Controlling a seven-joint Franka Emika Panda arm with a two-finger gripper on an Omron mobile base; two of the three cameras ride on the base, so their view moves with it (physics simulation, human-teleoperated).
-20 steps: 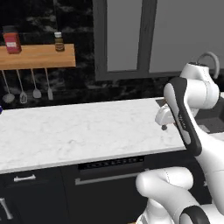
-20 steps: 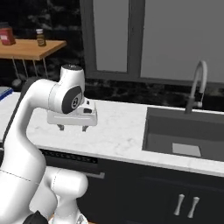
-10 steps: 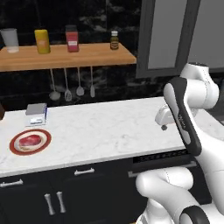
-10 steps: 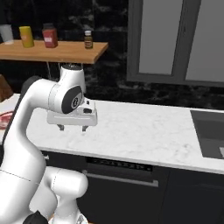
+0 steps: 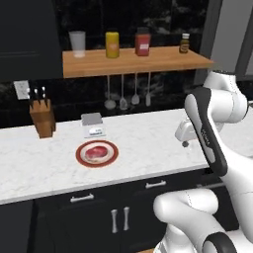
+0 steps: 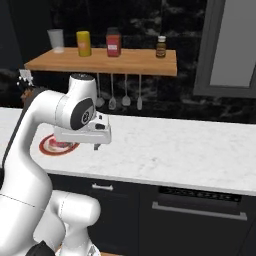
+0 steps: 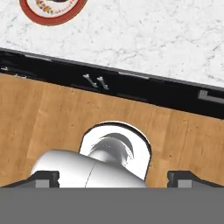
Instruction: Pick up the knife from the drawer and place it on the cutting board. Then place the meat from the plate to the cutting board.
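Shelf jars [image 5: 142, 44] (labels unreadable)

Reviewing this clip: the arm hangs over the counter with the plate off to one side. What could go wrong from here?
1. The gripper is open and holds nothing; the knife step is not yet done, and no open drawer shows along the cabinet fronts, so the reach may start too soon.
2. The meat is small on the plate; a grab from above could push it or shift the plate.
3. The knife block stands near the plate and could draw a wrong pick.
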